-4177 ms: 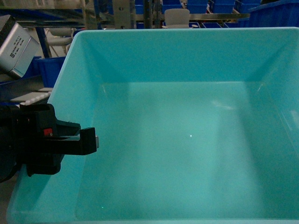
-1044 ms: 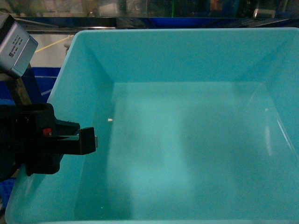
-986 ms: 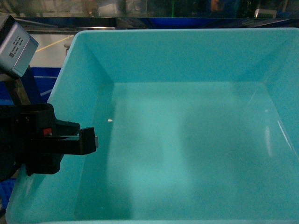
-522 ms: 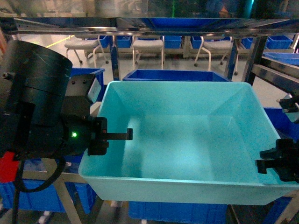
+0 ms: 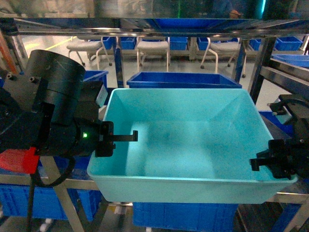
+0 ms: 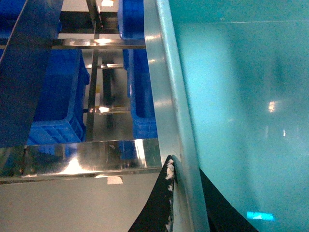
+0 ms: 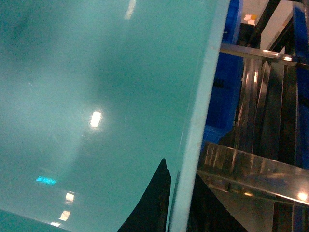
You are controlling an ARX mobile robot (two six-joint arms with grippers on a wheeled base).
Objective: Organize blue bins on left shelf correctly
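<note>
Now, change since half a second ago: the turquoise bin point(image 5: 193, 145) sits slightly higher and further left in the head view; the left arm's body has moved forward and inward, and the right gripper has come further inward along the bin's right wall.
Change since one second ago: the bin then filled the whole head view; it is now seen entire, with shelf and room around it.
Turquoise bin, position: held between the two grippers, in front of the steel shelf point(image 5: 145, 26); its base lies at the level of a front beam point(image 5: 72, 182), contact not discernible.
Turquoise bin, contents: nothing visible inside; only reflections show on the floor and walls.
Left gripper point(image 5: 120, 137): clamped on the bin's left wall; in the left wrist view one finger point(image 6: 157, 203) lies outside the rim and the other inside, with the rim point(image 6: 166, 96) between them.
Right gripper point(image 5: 268, 162): clamped on the bin's right wall; in the right wrist view its fingers point(image 7: 152, 203) straddle the rim in the same way.
Dark blue bin behind point(image 5: 183, 79): just beyond the turquoise bin's far wall, same tier; interior not visible.
Dark blue bins below point(image 5: 183, 215): on the lower tier, under the turquoise bin; contents hidden.
Dark blue bins, left wrist view point(image 6: 58, 101): stacked beneath the shelf beams, beside the held bin.
Chairs point(image 5: 154, 46): on the floor beyond the shelf.
</note>
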